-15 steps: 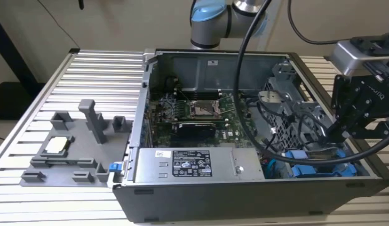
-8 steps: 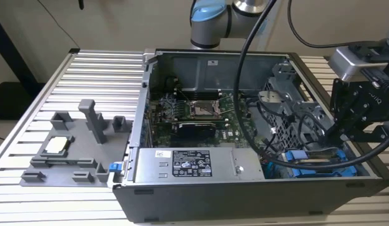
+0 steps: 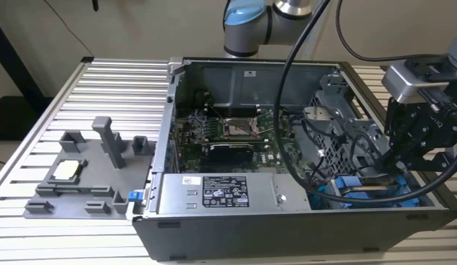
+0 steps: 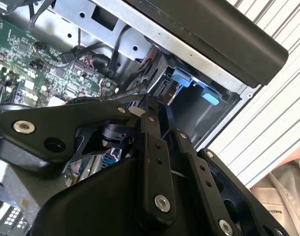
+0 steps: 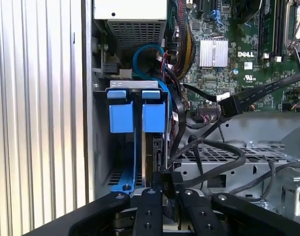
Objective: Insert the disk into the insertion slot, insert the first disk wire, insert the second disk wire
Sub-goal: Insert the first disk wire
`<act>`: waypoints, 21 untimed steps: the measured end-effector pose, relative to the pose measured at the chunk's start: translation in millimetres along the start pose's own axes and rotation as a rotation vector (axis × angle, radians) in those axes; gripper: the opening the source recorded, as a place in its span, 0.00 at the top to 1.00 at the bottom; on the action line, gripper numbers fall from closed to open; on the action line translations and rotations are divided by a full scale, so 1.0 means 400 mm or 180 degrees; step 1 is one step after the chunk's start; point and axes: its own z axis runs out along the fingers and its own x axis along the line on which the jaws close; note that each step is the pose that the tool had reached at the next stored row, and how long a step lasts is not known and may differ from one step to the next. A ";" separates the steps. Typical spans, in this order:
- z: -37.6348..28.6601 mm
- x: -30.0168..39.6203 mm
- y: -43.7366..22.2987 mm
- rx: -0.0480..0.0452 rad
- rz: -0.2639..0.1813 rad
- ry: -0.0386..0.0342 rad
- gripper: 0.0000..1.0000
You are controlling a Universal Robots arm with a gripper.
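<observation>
Disk (image 5: 155, 118) w/ blue carrier in insertion slot (image 5: 103, 152), fingers (image 5: 149, 206) clamped on blk wire plug (image 5: 168, 181)

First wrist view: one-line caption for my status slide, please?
Gripper holding a black wire connector at the disk, which sits in its blue carrier inside the insertion slot.

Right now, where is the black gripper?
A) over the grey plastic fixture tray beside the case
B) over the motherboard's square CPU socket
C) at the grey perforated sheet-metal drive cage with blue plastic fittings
C: in the first wrist view the gripper sits at the drive cage, close to its blue fittings.
</observation>
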 end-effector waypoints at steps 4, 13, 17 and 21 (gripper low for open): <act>0.009 0.000 -0.002 0.0000 -0.0002 0.0000 0.81; 0.028 0.002 -0.007 0.0000 -0.0006 0.0000 0.81; 0.035 0.002 -0.009 0.0000 -0.0011 0.0000 0.81; 0.039 0.002 -0.010 -0.0001 -0.0026 -0.0001 0.81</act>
